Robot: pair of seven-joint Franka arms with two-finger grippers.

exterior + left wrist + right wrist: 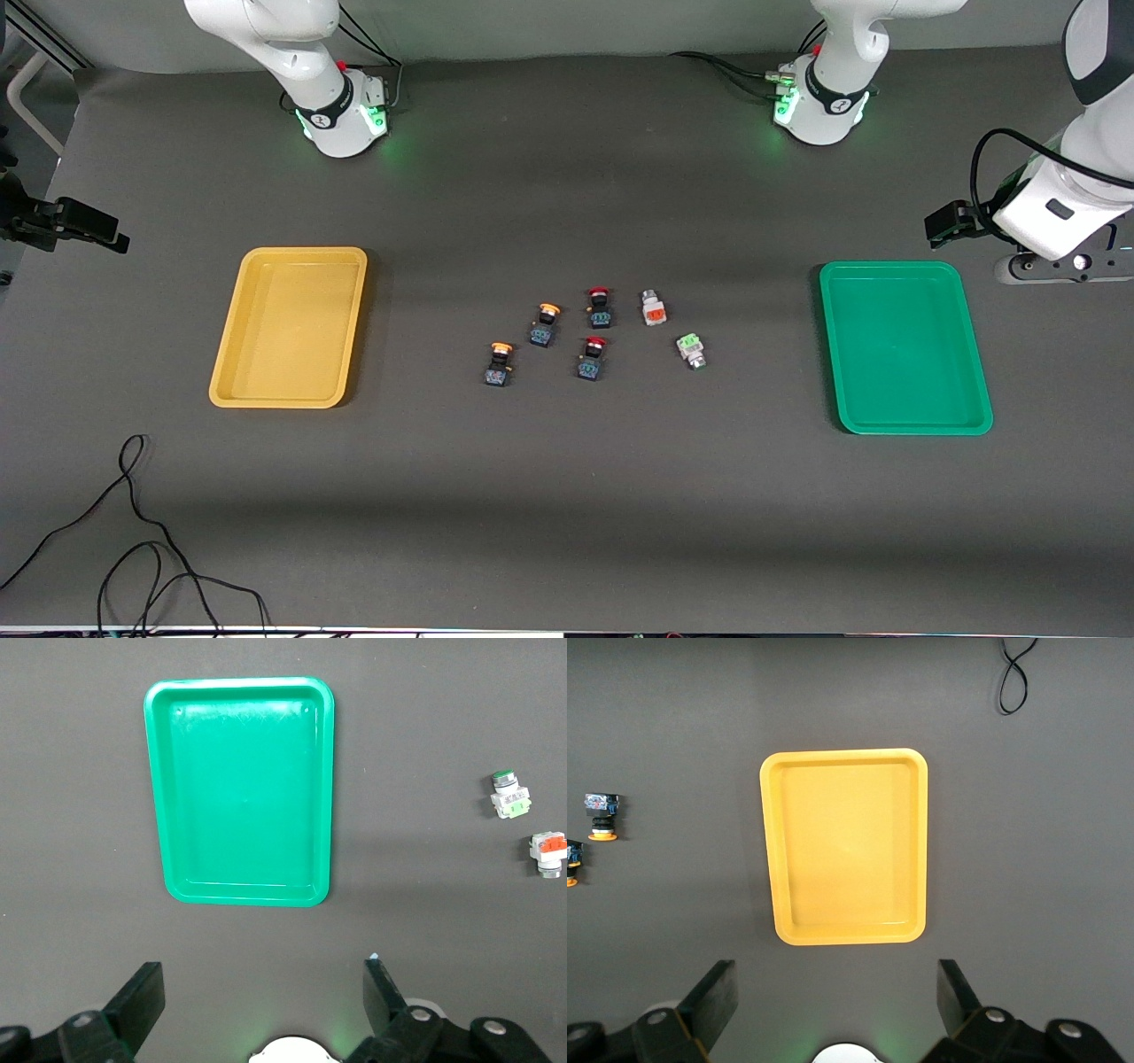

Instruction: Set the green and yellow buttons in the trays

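The buttons lie in a cluster mid-table between the trays. Two have orange-yellow caps (548,322) (500,362) and also show at the edge of the right wrist view (602,815). One white-bodied button has a green face (692,349) (509,797). Another white one (653,307) (547,850) carries an orange-red block. The yellow tray (288,326) (846,846) and the green tray (904,346) (239,788) hold nothing. My left gripper (261,988) hangs open over bare table off the green tray's short edge. My right gripper (835,992) hangs open off the yellow tray's short edge.
Two red-capped black-blue buttons (600,307) (593,357) lie among the cluster. Black cables (133,532) (1019,678) trail on the table nearer to the front camera than the yellow tray. The arm bases (341,115) (819,111) stand at the table's back edge.
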